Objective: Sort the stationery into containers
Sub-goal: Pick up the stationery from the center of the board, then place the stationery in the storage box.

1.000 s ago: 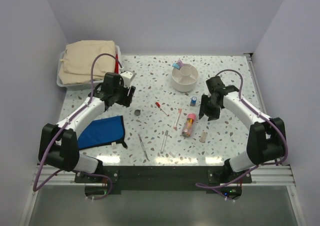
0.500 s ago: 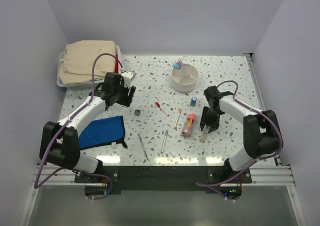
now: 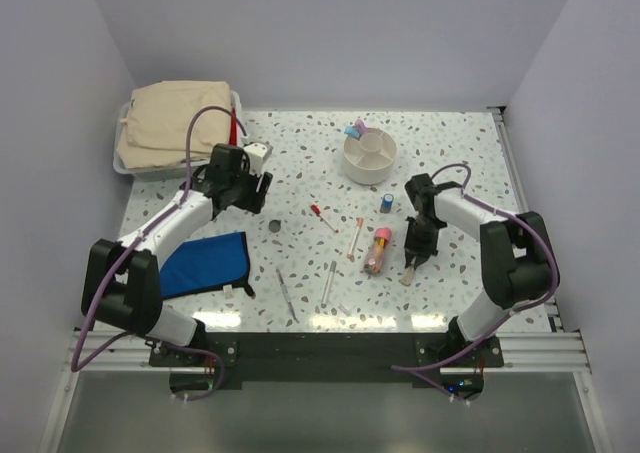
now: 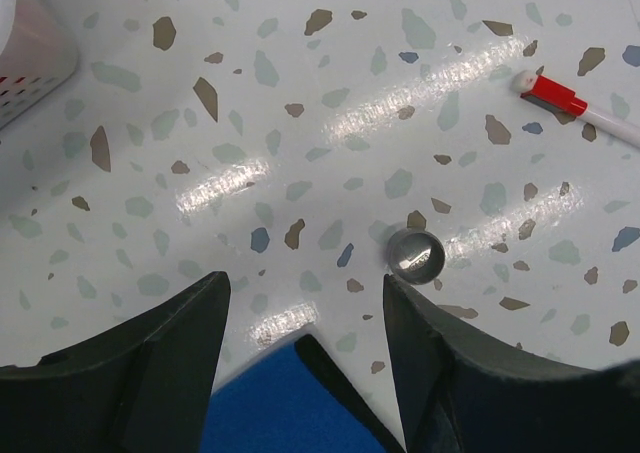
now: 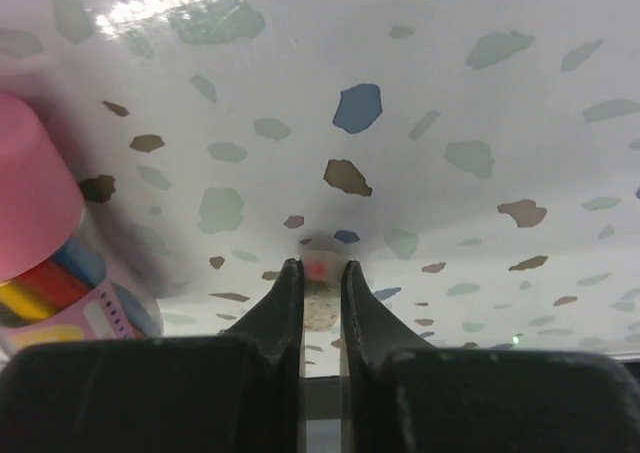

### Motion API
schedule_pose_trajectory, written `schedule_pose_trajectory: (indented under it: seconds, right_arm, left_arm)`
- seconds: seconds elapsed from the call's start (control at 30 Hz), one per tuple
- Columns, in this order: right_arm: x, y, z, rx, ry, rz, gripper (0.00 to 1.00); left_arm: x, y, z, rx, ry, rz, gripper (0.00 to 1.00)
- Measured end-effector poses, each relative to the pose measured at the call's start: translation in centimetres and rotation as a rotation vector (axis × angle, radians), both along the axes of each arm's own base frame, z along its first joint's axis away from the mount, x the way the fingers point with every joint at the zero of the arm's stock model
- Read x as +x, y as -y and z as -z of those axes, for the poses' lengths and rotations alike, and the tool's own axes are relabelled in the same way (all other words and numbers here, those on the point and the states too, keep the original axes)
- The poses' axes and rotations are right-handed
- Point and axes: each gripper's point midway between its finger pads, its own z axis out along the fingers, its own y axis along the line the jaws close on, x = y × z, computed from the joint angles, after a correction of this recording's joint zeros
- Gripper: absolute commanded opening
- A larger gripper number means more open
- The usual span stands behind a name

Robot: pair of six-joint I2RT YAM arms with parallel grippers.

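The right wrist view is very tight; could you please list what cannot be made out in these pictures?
Right wrist view: beige eraser, a sliver only, pinched by the right gripper.
Top view: white bin, folded beige cloth covers its contents.
Top view: round white cup, contents too small.
Left wrist view: red-tipped pen, cut off by the right edge.

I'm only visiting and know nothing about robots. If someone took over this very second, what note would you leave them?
Right claw: shut on the beige eraser, down at the table.
Left claw: open, empty, above a small grey cap.
Done: a few small pieces sit in the round white cup.
Left: red-tipped pen, pink marker, silver pens, pink-red tube and blue-capped stick lie loose on the table. Beige cloth covers the white bin.
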Motion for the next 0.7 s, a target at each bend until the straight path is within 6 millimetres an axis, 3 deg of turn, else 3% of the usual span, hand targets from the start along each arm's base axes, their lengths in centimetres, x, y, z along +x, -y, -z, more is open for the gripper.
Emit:
schedule_pose_trajectory:
  seconds: [0.1,0.23,0.33,0.4,0.5,0.7]
  right_arm:
    - [2.1,0.0,-2.6,-0.013,0.045,-0.053,0.00]
    - [12.0,-1.3,-11.9,0.003,0.390,-0.141,0.00]
    - [17.4,-1.9,-18.3,0.011,0.635,-0.161,0.00]
    - [19.4,-2.0,-20.5,0.003,0.726,-0.166,0.00]
    - [22.5,-2.1,-21.2,-0.020,0.787,-0.181,0.00]
    - [29.1,-2.8,-17.3,-0.067,0.777,-0.220,0.00]
  left_arm:
    - [0.7,0.1,-0.2,-0.001,0.002,-0.003,0.67]
    - [2.2,0.1,-1.0,-0.013,0.030,-0.001,0.67]
    - [3.2,0.2,-1.6,-0.022,0.054,0.000,0.67]
    - [3.7,0.3,-1.9,-0.022,0.067,0.005,0.67]
    - [4.6,0.8,-2.9,-0.036,0.092,0.019,0.67]
    - [5.1,1.4,-3.7,-0.060,0.116,0.036,0.67]
